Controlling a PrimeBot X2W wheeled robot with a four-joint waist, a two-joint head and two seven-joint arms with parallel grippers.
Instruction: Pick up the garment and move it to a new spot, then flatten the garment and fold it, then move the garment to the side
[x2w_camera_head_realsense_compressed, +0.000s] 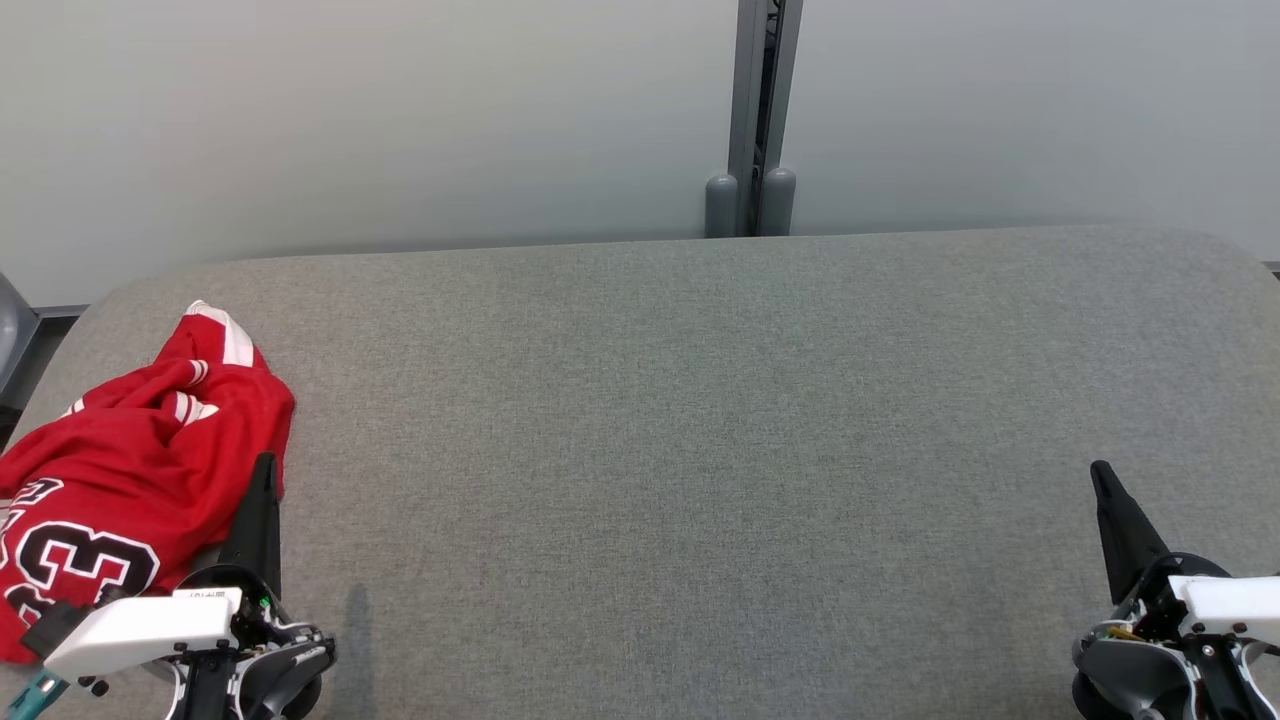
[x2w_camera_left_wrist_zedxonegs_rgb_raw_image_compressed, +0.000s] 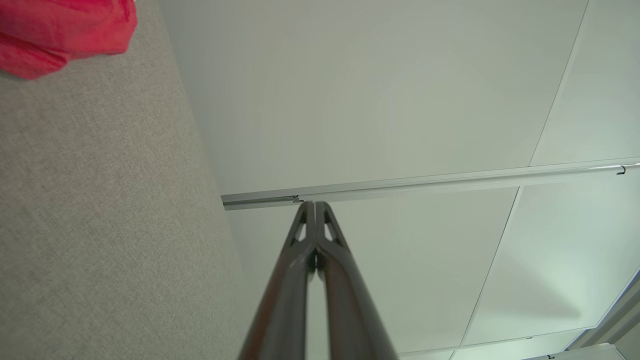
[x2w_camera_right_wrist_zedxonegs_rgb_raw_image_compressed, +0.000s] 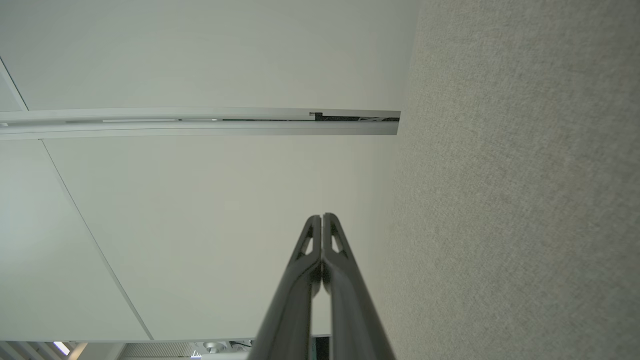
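Lying crumpled at the near left of the grey fabric-covered table (x2w_camera_head_realsense_compressed: 700, 420), the red jersey with white stripes and numerals (x2w_camera_head_realsense_compressed: 130, 470) sits just beside the left gripper (x2w_camera_head_realsense_compressed: 266, 465), fingers pressed together, empty. The right gripper (x2w_camera_head_realsense_compressed: 1100, 472), near right, is likewise closed on nothing.

The left gripper (x2w_camera_head_realsense_compressed: 265, 462) is formed of long, dark, tapering fingers (x2w_camera_left_wrist_zedxonegs_rgb_raw_image_compressed: 284, 290), pierced by triangular cut-outs near the tips. A white box housing (x2w_camera_head_realsense_compressed: 140, 625), a small green light (x2w_camera_head_realsense_compressed: 263, 603) and a teal fitting (x2w_camera_head_realsense_compressed: 40, 688) are seen at its base. The right gripper (x2w_camera_head_realsense_compressed: 1100, 472) is built alike, with a grey rounded joint (x2w_camera_head_realsense_compressed: 1125, 672) and yellowish wires (x2w_camera_head_realsense_compressed: 1122, 632) exposed.
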